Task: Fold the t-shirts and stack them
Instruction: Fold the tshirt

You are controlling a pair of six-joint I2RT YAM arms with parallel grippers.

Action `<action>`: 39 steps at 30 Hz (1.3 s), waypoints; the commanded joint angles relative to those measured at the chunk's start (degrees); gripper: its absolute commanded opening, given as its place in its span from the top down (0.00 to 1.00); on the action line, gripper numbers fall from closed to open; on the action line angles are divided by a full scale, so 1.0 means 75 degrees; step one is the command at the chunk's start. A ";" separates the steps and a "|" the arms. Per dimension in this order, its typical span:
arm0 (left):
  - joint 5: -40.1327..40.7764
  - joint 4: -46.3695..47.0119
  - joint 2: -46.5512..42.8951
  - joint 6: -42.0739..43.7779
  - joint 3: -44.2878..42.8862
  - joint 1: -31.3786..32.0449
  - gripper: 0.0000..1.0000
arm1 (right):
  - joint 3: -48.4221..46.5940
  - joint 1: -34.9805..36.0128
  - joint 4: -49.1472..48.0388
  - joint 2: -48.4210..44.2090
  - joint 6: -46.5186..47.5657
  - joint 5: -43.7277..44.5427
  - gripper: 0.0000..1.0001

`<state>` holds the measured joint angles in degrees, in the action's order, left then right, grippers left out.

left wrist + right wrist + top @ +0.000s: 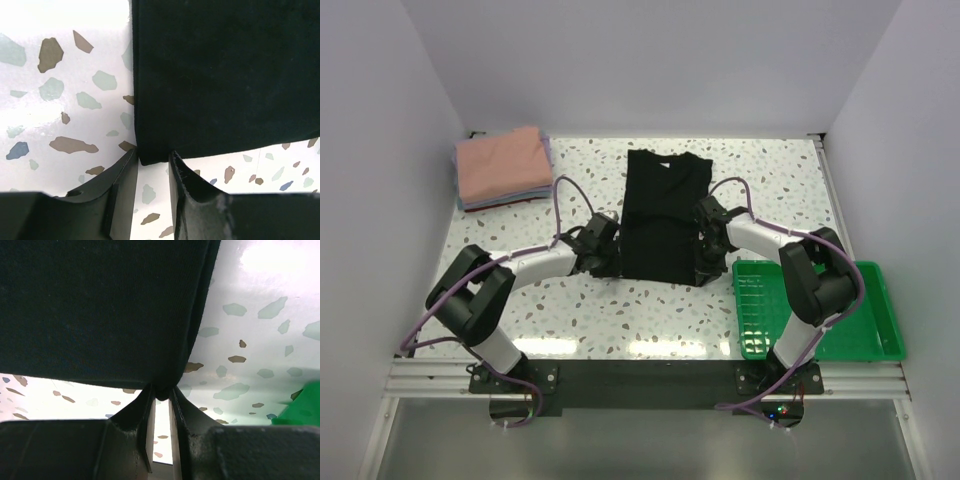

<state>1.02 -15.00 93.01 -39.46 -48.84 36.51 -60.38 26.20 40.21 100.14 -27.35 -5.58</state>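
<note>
Two end effectors are at the near hem of the black t-shirt (660, 215). It lies flat at the centre of the top view, sleeves turned in to make a long panel, collar toward the upper edge of the frame.

Right end effector (160, 392): closed on the shirt's lower right corner. In the right wrist view the cloth is gathered into a small pucker between the fingers, with a fold line running up from the pinch.

Left end effector (154, 157): the lower left corner sits between the fingertips with bare tabletop (620, 320) visible in the gap below it. I cannot tell whether they clamp the cloth or merely bracket it.

Handling, in my judgement: light, limp knit fabric with no stiffness. It will sag between any two holds and drag on the tabletop. The doubled layers at the corners may slip apart unless the pinch takes every layer. The two hem corners are the proper holds for carrying the hem up toward the collar, and I would lift them together.

The stack of folded shirts (500, 165) sits at upper left, salmon-pink uppermost, well apart from the black one.
</note>
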 commanded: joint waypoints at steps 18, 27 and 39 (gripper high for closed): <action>-0.0195 0.0302 0.0524 0.0058 0.0067 0.0018 1.00 | -0.0058 -0.0059 0.0264 0.0195 0.0132 0.0264 1.00; 0.0169 -0.0634 -0.0963 0.0094 -0.0226 0.0018 1.00 | -0.0667 -0.0071 0.1341 -0.0835 0.0050 0.0475 1.00; -0.0274 -0.2204 -0.2569 0.0234 -0.0613 0.0018 1.00 | -0.1277 0.0151 0.3204 -0.2428 -0.0009 0.0604 1.00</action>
<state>-0.67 -24.75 75.16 -39.53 -50.94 36.62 -68.66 26.59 55.94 84.51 -27.49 -3.70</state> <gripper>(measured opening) 0.027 0.115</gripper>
